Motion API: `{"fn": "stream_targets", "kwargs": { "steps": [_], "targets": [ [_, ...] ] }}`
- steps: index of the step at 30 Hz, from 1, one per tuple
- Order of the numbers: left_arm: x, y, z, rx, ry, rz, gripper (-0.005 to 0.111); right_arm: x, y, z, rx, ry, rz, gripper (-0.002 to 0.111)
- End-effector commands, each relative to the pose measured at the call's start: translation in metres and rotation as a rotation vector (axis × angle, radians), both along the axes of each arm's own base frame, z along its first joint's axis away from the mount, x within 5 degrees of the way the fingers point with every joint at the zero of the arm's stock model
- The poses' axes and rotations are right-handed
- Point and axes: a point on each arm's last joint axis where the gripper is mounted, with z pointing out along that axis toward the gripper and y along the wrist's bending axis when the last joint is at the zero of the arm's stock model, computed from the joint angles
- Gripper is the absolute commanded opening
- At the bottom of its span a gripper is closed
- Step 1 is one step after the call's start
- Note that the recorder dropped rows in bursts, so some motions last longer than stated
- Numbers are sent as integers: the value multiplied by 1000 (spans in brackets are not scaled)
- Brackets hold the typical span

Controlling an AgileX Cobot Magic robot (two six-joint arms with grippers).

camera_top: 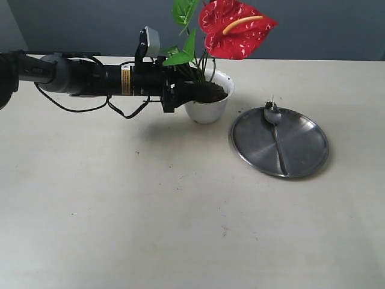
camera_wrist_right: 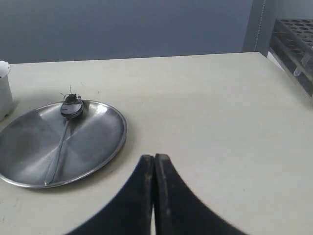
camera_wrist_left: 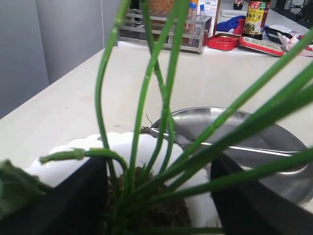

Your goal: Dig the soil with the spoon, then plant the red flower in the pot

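Standing upright in pot [camera_top: 209,112], red flower [camera_top: 236,27], left claw [camera_top: 200,90] parted, right claw [camera_wrist_right: 155,164] closed

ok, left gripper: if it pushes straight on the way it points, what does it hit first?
The flower stems, most likely: they stand between the open jaws of the left gripper, above the pot. Past them lies the steel plate, but how far is hard to judge.

Yellow sticker [camera_top: 126,80] on the arm [camera_top: 78,76]: print too small to read. Far bottle [camera_wrist_left: 257,17] shows a yellow-and-red label, characters blurred. Carton [camera_wrist_left: 210,7] nearby, lettering unreadable. Nothing legible anywhere.
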Motion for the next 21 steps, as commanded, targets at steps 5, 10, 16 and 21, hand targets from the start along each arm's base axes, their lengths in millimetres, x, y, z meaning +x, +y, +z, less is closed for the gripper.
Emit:
{"fn": "stream_targets", "kwargs": {
  "steps": [5, 10, 16, 21],
  "targets": [
    [2, 3, 18, -31, -39, 20, 66, 0, 0, 0, -5, -9, -5, -1],
    [2, 3, 28, -31, -59, 18, 66, 0, 0, 0, -5, -9, -5, -1],
    [3, 11, 42, -24, -90, 29, 66, 0, 0, 0, -5, -9, -5, -1],
    [5, 22, 46, -30, -73, 51, 66, 0, 0, 0, -5, -9, -5, -1]
  ]
}}
